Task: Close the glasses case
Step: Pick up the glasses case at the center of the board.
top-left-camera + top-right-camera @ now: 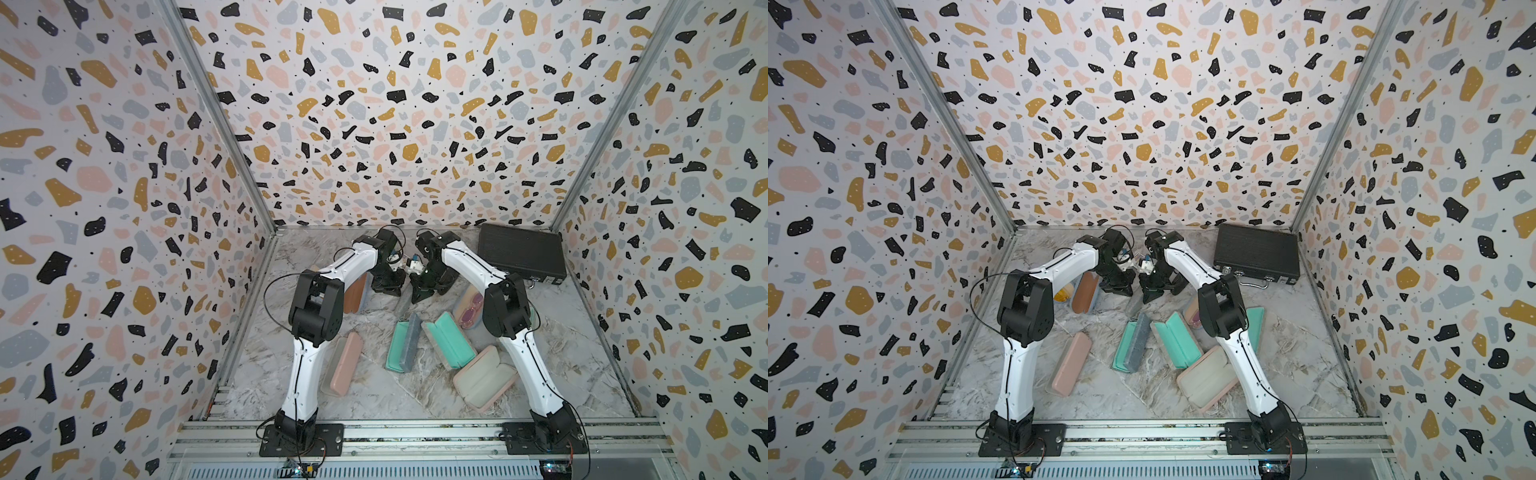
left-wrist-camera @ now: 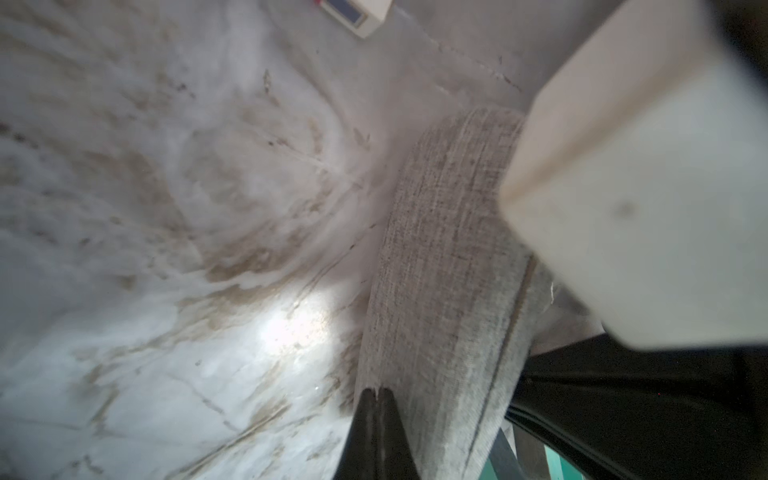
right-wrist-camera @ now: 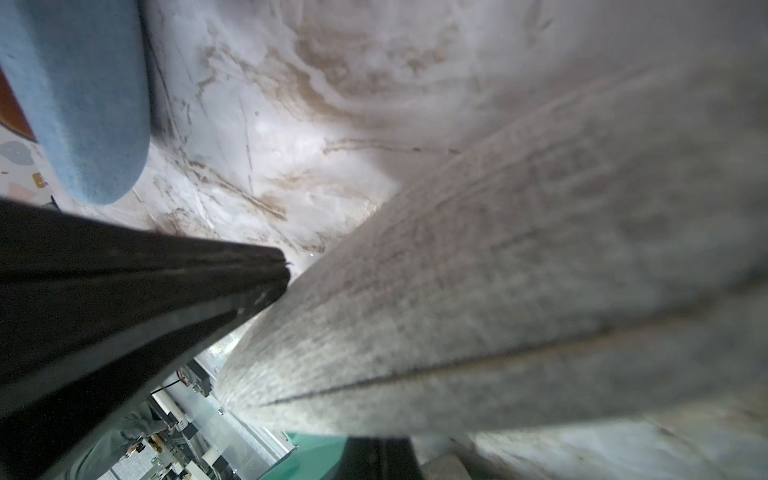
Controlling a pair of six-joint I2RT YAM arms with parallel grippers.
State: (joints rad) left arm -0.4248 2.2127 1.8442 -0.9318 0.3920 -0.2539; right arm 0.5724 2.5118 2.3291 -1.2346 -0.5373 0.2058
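A grey fabric glasses case [image 2: 449,270] lies on the marble table, its two halves meeting along a thin dark seam [image 3: 457,370]. My left gripper [image 2: 376,392] is shut, nothing between its fingers, and its tips touch the case's long edge. From the right wrist view the same black fingertips [image 3: 274,270] rest against the case [image 3: 498,270]. My right gripper [image 3: 379,446] is shut and sits on the case's other side, partly hidden behind it. In both top views the two grippers [image 1: 390,284] [image 1: 419,291] meet at the back centre and cover the case.
A black briefcase [image 1: 521,253] stands at the back right. Several other cases lie around: a shut pink one [image 1: 347,363], two open teal ones [image 1: 401,345] [image 1: 449,340], an open pink one [image 1: 486,380], a brown one [image 1: 355,295], a blue one [image 3: 83,104].
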